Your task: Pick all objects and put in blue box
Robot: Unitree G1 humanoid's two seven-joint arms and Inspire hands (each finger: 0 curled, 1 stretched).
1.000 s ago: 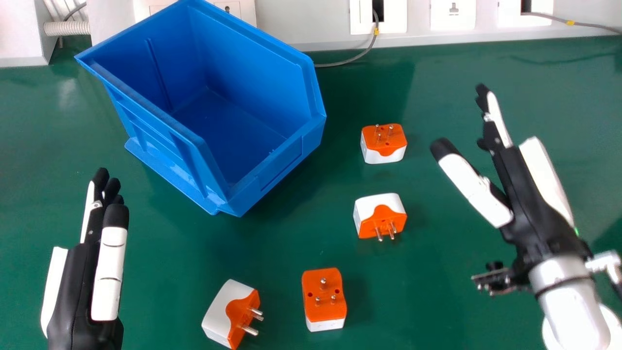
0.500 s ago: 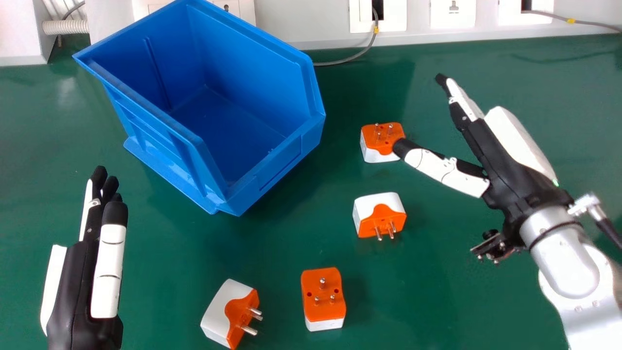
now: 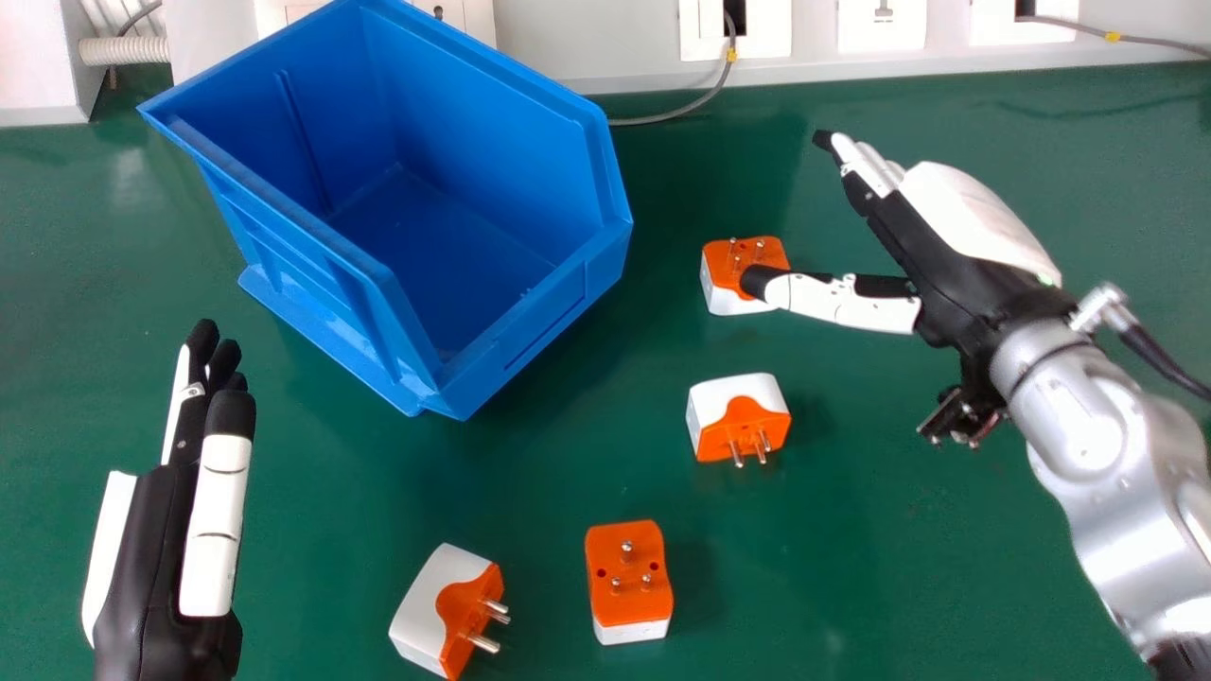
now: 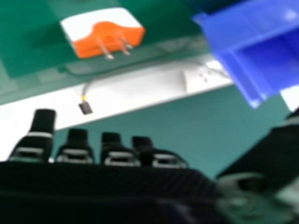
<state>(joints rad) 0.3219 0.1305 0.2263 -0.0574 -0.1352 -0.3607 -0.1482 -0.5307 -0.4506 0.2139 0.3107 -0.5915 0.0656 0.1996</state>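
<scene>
My right hand (image 3: 946,255) is open at the right of the head view, its thumb tip in front of the farthest orange-and-white plug adapter (image 3: 743,257); contact cannot be told. Nearer lie a second adapter (image 3: 738,418), a third (image 3: 629,577) with pins up, and a fourth (image 3: 445,610) on its side. My left hand (image 3: 175,530) stays open at the left, holding nothing. The blue box (image 3: 530,326) stands tilted in angle at the upper left, with nothing inside. In the right hand view are my right hand (image 4: 117,151), an adapter (image 4: 105,35) and the blue box (image 4: 252,28).
White wall panels with sockets (image 3: 735,28) run along the back of the green table (image 3: 312,492). A grey cable (image 3: 676,115) droops from one socket behind the box. A ribbed white hose (image 3: 123,51) is at the upper left.
My right hand has moved left across the table and turned, bringing its thumb over the farthest adapter. The left hand is almost still, and the adapters and box keep their places.
</scene>
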